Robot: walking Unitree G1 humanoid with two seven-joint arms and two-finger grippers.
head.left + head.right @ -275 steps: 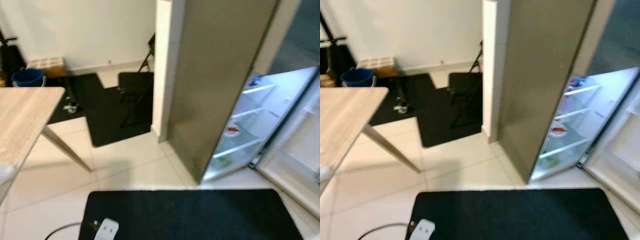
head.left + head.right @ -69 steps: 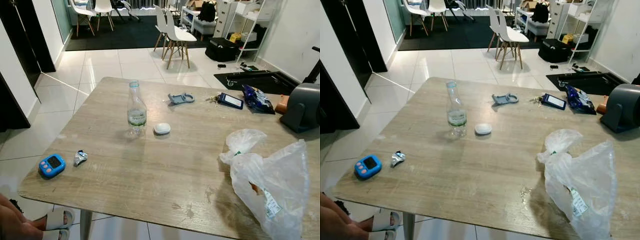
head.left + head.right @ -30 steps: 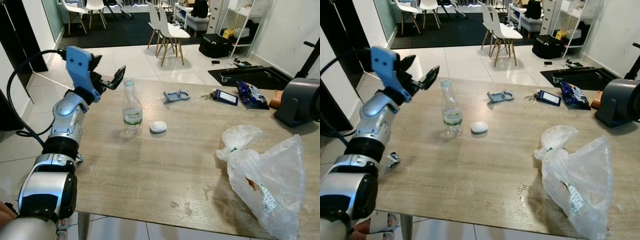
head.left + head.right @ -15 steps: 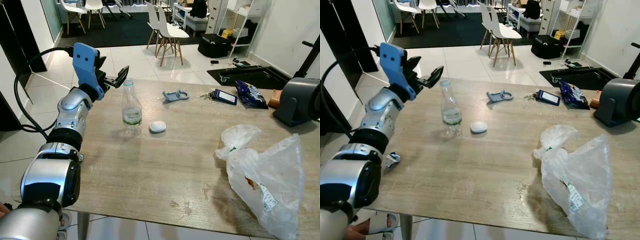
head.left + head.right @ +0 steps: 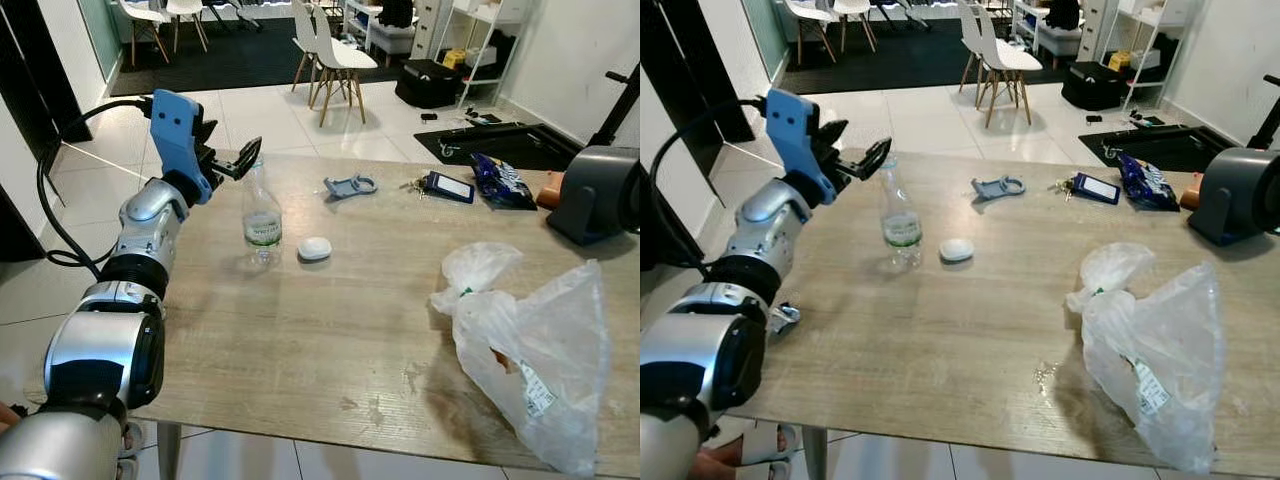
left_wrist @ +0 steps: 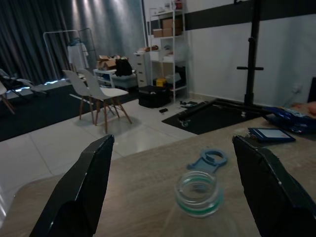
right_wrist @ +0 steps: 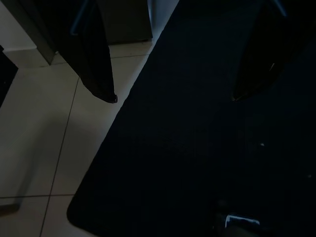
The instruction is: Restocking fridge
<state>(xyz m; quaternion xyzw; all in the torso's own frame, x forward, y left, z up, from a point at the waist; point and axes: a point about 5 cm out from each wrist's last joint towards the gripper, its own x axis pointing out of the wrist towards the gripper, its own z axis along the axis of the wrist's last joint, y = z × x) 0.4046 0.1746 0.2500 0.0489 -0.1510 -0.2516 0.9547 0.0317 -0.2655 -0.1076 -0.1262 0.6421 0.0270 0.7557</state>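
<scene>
Spread wide, left gripper (image 5: pixel 232 160) at upper left, level with water bottle (image 5: pixel 262 213) neck (uncapped!). Best lowered to the label, squeezed gently, kept upright.

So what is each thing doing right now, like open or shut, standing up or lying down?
Water bottle: upright on the table, no cap.
Left hand: open, raised beside the bottle's neck, not gripping it.
Right hand: open, hanging over a dark floor mat.
Plastic bag: slumped on the table, crumpled.
White case: shut, lying flat.
</scene>
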